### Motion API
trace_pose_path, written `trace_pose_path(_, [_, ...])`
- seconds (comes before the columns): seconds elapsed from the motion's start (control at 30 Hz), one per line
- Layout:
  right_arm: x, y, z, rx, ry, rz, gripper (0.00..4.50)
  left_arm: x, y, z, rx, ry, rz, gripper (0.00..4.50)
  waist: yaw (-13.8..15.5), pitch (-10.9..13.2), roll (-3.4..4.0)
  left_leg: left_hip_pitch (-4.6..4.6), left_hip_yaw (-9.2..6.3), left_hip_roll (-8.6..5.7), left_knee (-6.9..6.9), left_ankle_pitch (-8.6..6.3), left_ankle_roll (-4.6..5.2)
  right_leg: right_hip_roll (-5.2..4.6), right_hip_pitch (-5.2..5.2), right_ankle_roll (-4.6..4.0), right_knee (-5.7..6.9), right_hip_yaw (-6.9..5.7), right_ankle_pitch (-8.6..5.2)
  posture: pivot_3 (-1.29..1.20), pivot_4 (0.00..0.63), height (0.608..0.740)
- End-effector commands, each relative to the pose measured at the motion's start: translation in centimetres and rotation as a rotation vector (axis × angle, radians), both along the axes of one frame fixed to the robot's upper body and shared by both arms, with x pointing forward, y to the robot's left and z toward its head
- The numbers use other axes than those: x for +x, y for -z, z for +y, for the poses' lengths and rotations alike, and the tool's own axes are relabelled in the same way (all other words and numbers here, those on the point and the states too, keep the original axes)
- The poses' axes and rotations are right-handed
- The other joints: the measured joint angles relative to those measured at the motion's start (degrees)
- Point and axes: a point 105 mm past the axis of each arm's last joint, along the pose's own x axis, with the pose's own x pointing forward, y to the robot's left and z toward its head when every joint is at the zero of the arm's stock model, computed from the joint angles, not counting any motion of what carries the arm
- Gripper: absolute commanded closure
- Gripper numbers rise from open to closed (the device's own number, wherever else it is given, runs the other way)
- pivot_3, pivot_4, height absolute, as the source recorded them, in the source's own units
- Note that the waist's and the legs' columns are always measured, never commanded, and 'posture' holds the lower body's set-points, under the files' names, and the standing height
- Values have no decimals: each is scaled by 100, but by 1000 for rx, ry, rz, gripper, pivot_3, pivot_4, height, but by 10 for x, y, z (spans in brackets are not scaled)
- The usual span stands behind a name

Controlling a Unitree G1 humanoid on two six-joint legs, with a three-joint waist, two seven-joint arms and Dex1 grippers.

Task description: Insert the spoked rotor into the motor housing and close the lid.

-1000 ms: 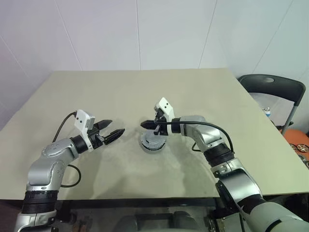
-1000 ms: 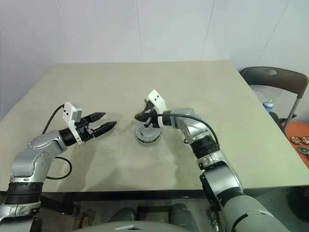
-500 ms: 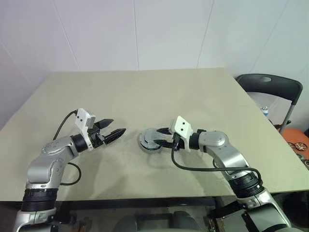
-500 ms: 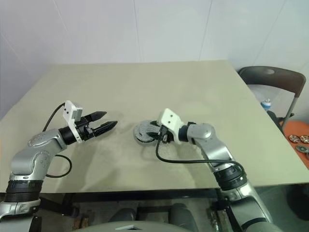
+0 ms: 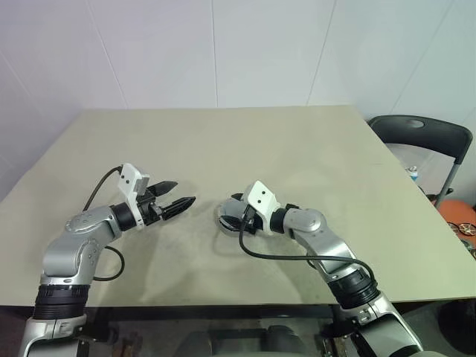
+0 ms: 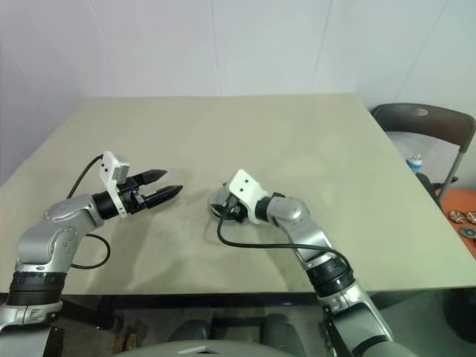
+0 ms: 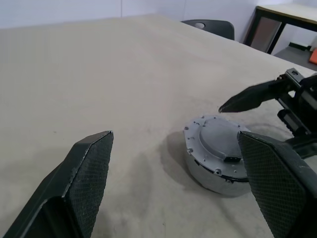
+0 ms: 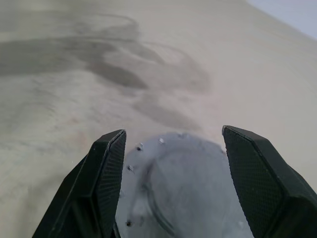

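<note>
You had one lid (image 7: 218, 148) at frame centre on the tabletop (image 5: 297, 141), two hands: left hand (image 5: 177, 204) spread, right hand (image 8: 173, 168) spread over it.

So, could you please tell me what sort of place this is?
Probably a lab or office test room: a plain beige table against bare white walls, a dark folding chair beside it, and a closed grey motor unit as the workpiece.

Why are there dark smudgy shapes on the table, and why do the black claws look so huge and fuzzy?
Right wrist view: the dark shapes on the table look like soft shadows; the right gripper sits right at the lens, so its fingers loom large. Left wrist view: the lid casts a gentle shadow.
</note>
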Motion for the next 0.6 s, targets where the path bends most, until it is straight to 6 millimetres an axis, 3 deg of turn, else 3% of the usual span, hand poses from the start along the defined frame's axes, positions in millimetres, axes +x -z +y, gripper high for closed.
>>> trace_pose_path(0.03, [1,-14,3,20,16,-84,1253,-1,-9,-2,2,17,-29,244,-3,0,0,1,1,0,0,0,0,2,0,0,0,0,0,0,0,740])
trace_pose_path(0.2, [5,-12,-1,18,74,-104,1253,1,-8,-7,-2,24,-23,244,-6,0,0,3,1,1,1,0,0,3,4,0,2,-1,0,0,0,740])
trace_pose_path(0.37, [0,-11,3,16,54,-100,79,2,-6,-10,-10,28,-21,244,-6,0,0,3,1,1,1,0,0,2,4,0,1,0,0,0,0,740])
trace_pose_path(0.6, [1,3,-1,-26,87,-65,14,2,-5,-11,-15,31,-20,244,-5,0,0,4,0,1,2,0,0,3,4,0,2,0,0,0,0,740])
